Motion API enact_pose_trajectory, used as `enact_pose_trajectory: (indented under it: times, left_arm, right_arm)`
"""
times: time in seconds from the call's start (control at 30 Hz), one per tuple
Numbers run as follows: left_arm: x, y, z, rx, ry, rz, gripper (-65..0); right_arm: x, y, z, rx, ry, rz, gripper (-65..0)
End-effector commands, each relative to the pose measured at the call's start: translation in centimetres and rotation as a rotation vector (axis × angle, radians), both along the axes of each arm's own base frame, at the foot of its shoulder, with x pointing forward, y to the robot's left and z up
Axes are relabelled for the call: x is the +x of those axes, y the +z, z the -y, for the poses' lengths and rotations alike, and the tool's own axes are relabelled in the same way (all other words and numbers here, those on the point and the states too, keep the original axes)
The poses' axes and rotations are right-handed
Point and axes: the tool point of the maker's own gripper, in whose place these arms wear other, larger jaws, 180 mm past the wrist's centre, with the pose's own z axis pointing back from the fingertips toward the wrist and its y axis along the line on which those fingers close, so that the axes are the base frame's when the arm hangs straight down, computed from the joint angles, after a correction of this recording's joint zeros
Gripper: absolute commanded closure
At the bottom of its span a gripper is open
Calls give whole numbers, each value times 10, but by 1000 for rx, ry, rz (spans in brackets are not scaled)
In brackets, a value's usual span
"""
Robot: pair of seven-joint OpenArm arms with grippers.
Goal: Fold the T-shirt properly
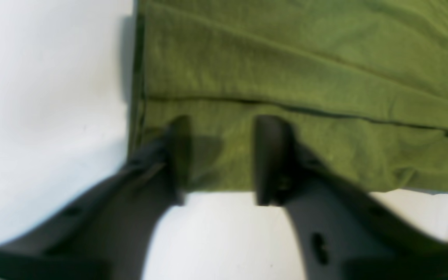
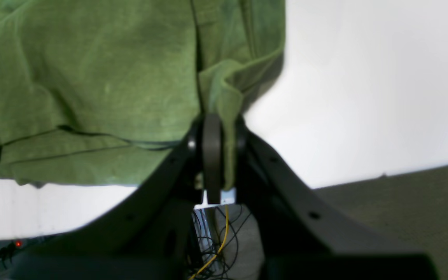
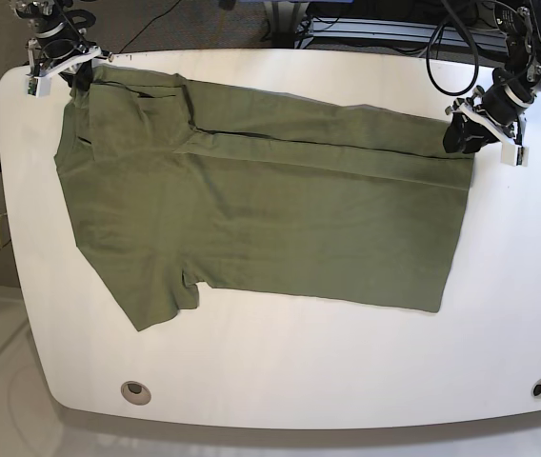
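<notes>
- Olive-green cloth, the T-shirt (image 3: pixel 261 224), lies spread across your white table (image 3: pixel 280 371), its far long edge folded over.
- Bare tabletop runs wide along the near side and beyond the hem.
- Your left gripper (image 1: pixel 220 155) stands parted over the hem corner, jaws holding nothing.
- Your right gripper (image 2: pixel 213 155) is pinched onto a bunched fold of the shirt.

White table (image 3: pixel 280 371), cables (image 2: pixel 212 241) beyond

Bare desk (image 3: pixel 280 367) along the near edge and right end gives open passage. T-shirt (image 3: pixel 270 228) blankets the middle; 2 arms occupy both far corners.
</notes>
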Motion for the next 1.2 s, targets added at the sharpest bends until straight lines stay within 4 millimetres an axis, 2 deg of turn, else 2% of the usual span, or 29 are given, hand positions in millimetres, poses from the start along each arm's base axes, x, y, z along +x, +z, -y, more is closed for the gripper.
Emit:
enact_pose_trajectory:
  times: [0.0, 0.07, 0.27, 0.4, 0.6, 0.87, 1.07, 1.13, 1.17]
  left_arm:
    - [8, 11, -4, 5, -4, 35, -153]
    - [7, 11, -8, 12, 3, 32, -112]
    - [7, 12, -8, 11, 1, 33, -77]
    - [8, 12, -9, 16, 1, 37, -95]
    - [4, 10, -7, 18, 5, 43, -228]
    - [-3, 5, -6, 13, 6, 18, -339]
    - [-10, 1, -3, 14, 1, 1, -271]
    - [-13, 0, -2, 13, -1, -9, -212]
    - [-15, -1, -2, 13, -1, -10, -108]
  right_arm:
    - [6, 10, 6, -19, 6, 36, 0]
    - [6, 9, 5, -16, 6, 32, 0]
    - [5, 9, 5, -17, 8, 30, 0]
    - [6, 9, 5, -16, 10, 32, 0]
    - [5, 8, 5, -12, 9, 28, 0]
    - [6, 8, 4, -7, 4, 36, 0]
    - [6, 7, 4, -8, 6, 35, 0]
    - [6, 7, 3, -7, 9, 35, 0]
    - [6, 6, 3, -9, 9, 30, 0]
